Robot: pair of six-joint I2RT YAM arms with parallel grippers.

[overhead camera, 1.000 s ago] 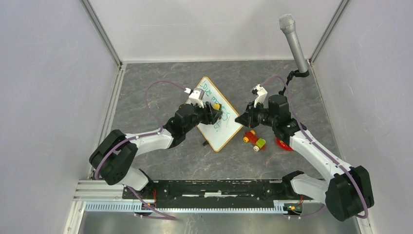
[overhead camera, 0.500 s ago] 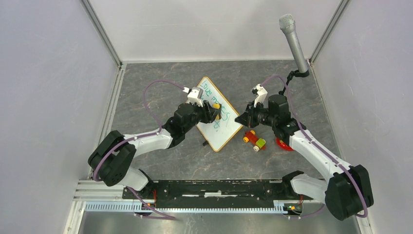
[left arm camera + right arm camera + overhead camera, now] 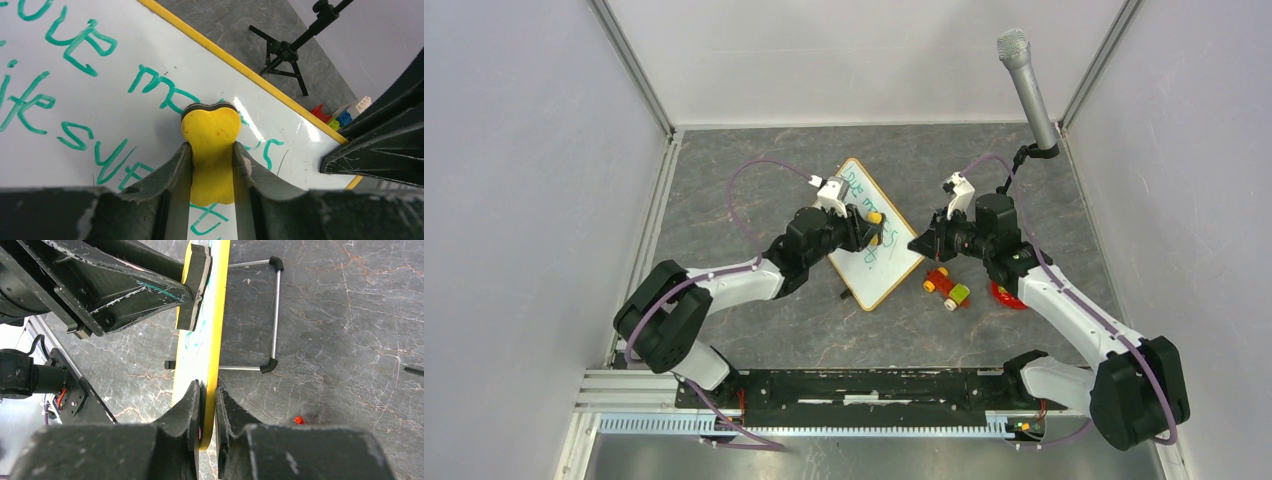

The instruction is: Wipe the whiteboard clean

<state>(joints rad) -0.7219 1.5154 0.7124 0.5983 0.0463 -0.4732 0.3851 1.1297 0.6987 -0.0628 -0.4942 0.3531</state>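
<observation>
The whiteboard point(image 3: 882, 268) stood propped on the grey table point(image 3: 744, 180) between the arms, green writing on its face. The left gripper point(image 3: 212, 150) clamped a yellow eraser point(image 3: 210, 125) flat against the board. The right gripper point(image 3: 208, 387) pinched the board's right edge, with toy blocks point(image 3: 947, 287) just to its right.

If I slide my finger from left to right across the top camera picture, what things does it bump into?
Left arm's big black joint → whiteboard → colorful block toy → microphone → right arm's big black joint.
</observation>
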